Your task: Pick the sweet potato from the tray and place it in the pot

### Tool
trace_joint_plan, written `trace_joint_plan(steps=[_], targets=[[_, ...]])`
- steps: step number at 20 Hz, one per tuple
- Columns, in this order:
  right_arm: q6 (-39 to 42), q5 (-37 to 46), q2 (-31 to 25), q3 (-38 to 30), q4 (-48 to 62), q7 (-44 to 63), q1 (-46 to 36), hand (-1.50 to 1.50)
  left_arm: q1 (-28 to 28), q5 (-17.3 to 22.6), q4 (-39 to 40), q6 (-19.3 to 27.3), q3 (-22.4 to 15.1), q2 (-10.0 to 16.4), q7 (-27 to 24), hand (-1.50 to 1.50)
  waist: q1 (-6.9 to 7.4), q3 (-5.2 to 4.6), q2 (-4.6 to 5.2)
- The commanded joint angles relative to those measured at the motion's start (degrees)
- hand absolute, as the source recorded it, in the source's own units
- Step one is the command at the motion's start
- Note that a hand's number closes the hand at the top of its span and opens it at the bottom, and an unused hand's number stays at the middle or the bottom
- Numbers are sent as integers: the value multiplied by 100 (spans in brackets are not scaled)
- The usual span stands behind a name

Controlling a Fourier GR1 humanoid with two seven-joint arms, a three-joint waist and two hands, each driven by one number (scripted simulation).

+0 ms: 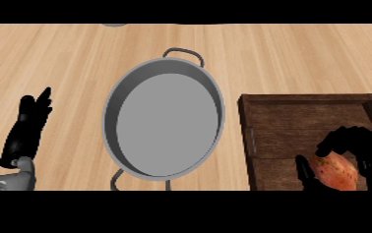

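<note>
At far left, the left robot hand (27, 124) rests open, fingers up, over the pale wood-grain worktop (291, 55). Midway sits the grey pot (167, 124). At right, on the dark wooden tray (298, 124), the right robot hand (347, 139) curls round the sweet potato (335, 172).

Counter (291, 55) holds pot (167, 124), tray (291, 124), unclear grey sliver (114, 24).
</note>
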Motion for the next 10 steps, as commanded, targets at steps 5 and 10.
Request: trace_joint_plan(steps=[5,10], targets=[[1489,130,284,826,-1273,1479,-1735,150,-95,-128,196,69,-84,-71,-197,0,69,-18,8],[2358,232,1298,1482,-349,2828,-3473,150,-357,-86,66,-30,-79,-9,261,0,101,-9,11]])
